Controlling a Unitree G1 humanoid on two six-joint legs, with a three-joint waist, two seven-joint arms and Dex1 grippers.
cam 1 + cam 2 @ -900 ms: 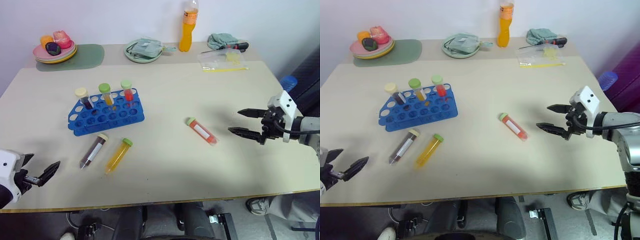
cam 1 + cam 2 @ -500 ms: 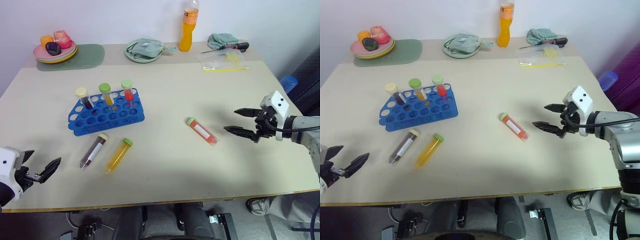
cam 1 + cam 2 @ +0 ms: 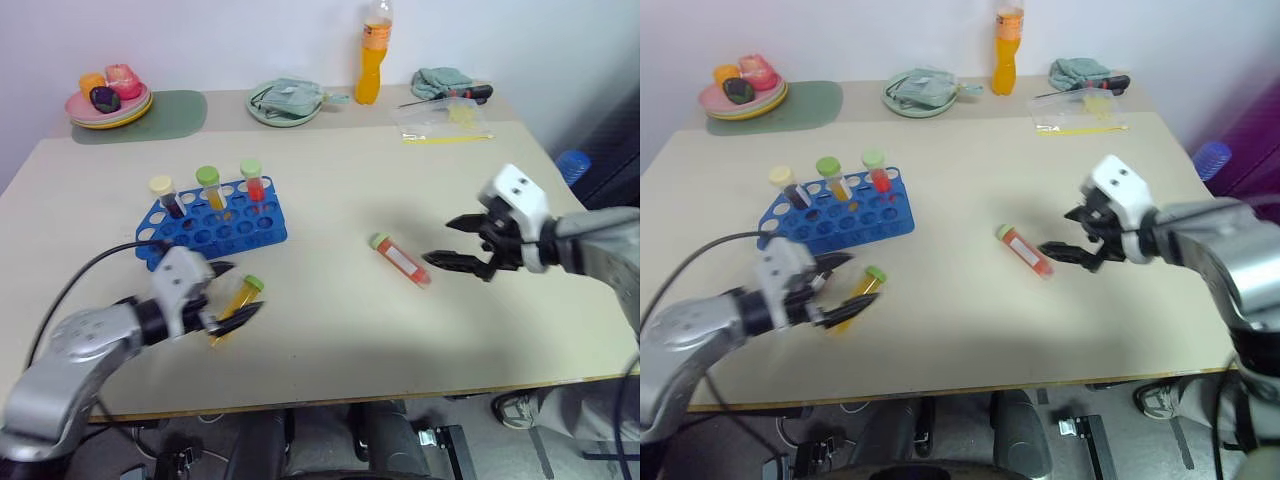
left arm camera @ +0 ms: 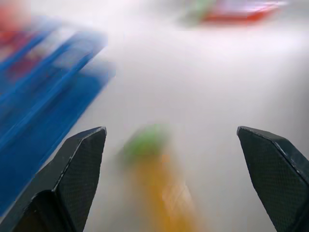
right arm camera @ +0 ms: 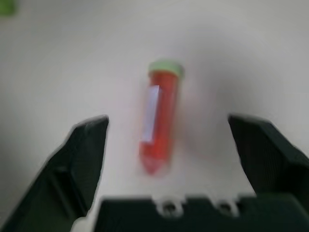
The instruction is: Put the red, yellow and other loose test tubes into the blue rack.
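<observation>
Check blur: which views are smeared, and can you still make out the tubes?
Left wrist view: heavy motion smear, rack streaked, yellow tube a soft blob. Right wrist view: mildly soft, red tube readable. Left eye view: left gripper blurred, table items sharp.

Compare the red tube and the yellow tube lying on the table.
The red tube holds red liquid and has a white label; the yellow tube holds yellow liquid. The red tube lies right of the rack, before the open right gripper; the yellow tube lies in front of the rack, at the open left gripper. Both have green caps and lie loose.
</observation>
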